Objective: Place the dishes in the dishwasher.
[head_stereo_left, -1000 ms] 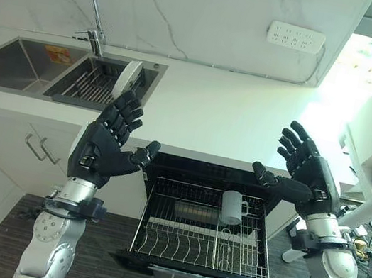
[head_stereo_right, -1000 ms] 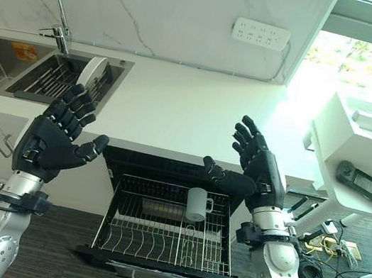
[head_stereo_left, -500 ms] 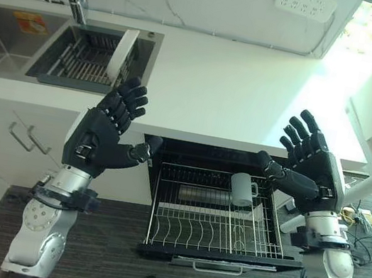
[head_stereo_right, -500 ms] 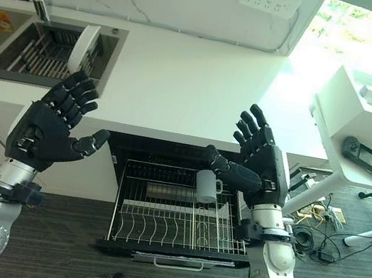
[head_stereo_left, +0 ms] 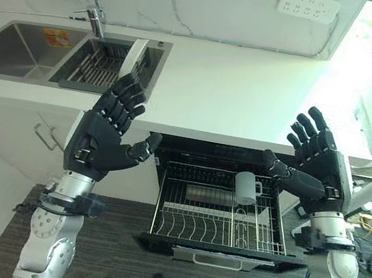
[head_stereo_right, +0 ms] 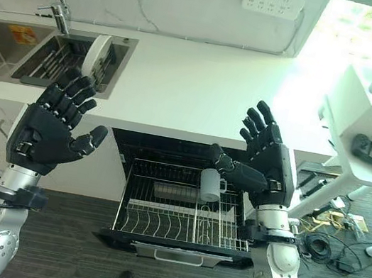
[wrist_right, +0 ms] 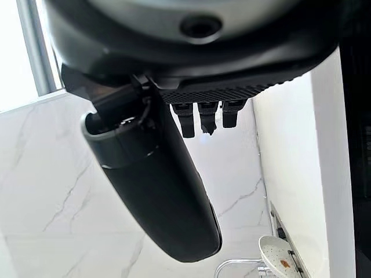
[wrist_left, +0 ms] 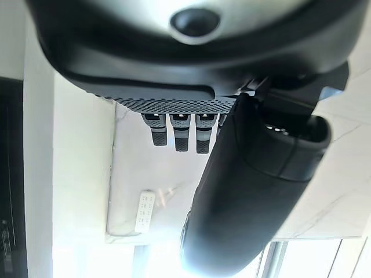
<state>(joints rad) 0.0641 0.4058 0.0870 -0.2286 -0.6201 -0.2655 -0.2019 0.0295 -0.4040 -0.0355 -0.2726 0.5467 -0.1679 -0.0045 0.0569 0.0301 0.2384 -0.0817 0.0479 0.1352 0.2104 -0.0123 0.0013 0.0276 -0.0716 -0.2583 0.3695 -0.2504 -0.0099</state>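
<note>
The fingers (head_stereo_left: 126,103) of the left hand (head_stereo_left: 103,139) are spread straight and hold nothing; the palm is raised in the air in front of the desk (head_stereo_left: 236,97). The right hand (head_stereo_left: 314,170) mirrors it, fingers splayed and empty, thumb pointing inward above the right side of the dishwasher rack (head_stereo_left: 220,213).

Out from the left fingers, just up and beyond them, a white plate (head_stereo_left: 133,60) stands on edge in the drying rack (head_stereo_left: 101,70) set in the sink (head_stereo_left: 20,56). Its flat face is near vertical, with its rim leaning toward the desk side. The left hand is clearly the nearer one; the right hand is well apart from the plate, across the desk.

The dishwasher rack is pulled out below the desk edge, between the two arms. A grey mug (head_stereo_left: 246,187) already sits upright at its right rear, near the right thumb.

By my reading, the plate is the dish left to move. The left hand would need to reach forward and up to pinch its rim.
</note>
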